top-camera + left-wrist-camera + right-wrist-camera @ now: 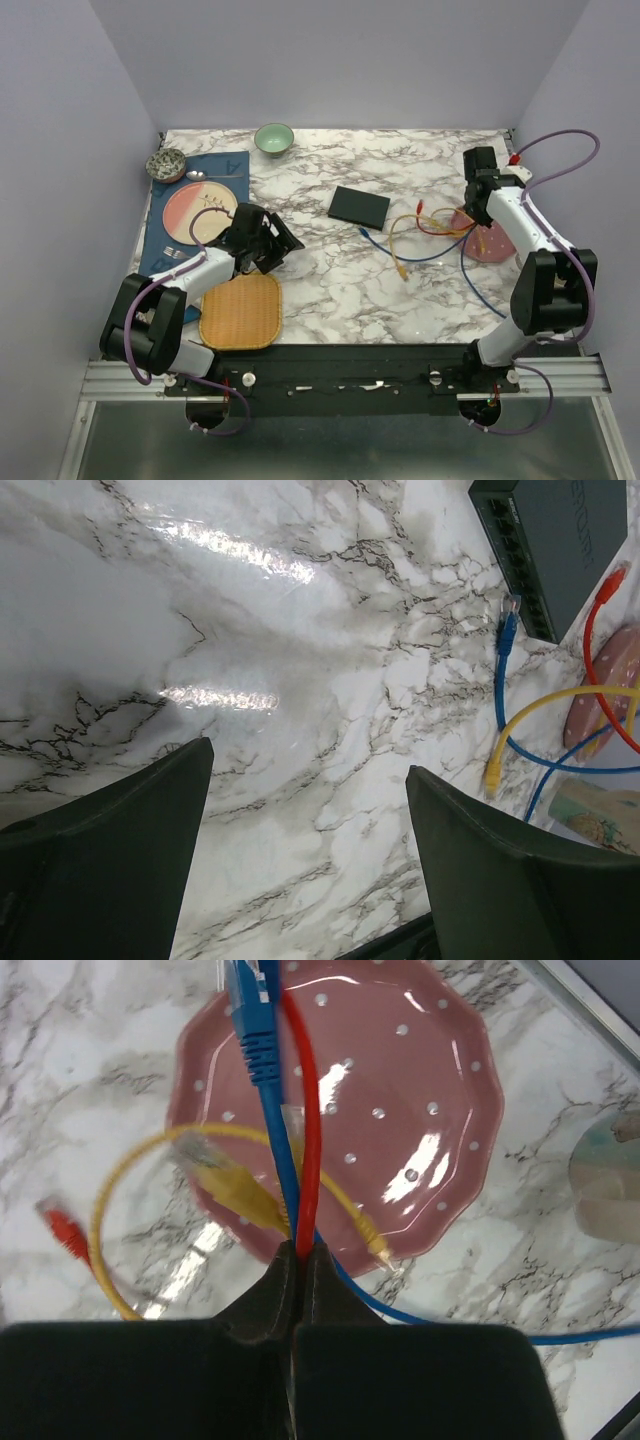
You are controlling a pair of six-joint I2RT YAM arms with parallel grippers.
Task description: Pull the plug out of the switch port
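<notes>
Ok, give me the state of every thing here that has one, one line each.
switch, flat on the marble table, visible ports empty
blue plug, unplugged, lying beside the switch
red plug, unplugged
yellow plug, unplugged, on the table
left claw, open, empty
right claw, shut on the red and blue cables
pink plate, upright, cables draped over it
green bowl, upright

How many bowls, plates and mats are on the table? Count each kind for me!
Bowls: 2, the green bowl and the speckled bowl
Plates: 2, the pink-and-cream plate and the dotted pink plate
Mats: 2, the blue mat and the woven yellow mat
Total: 6
</notes>
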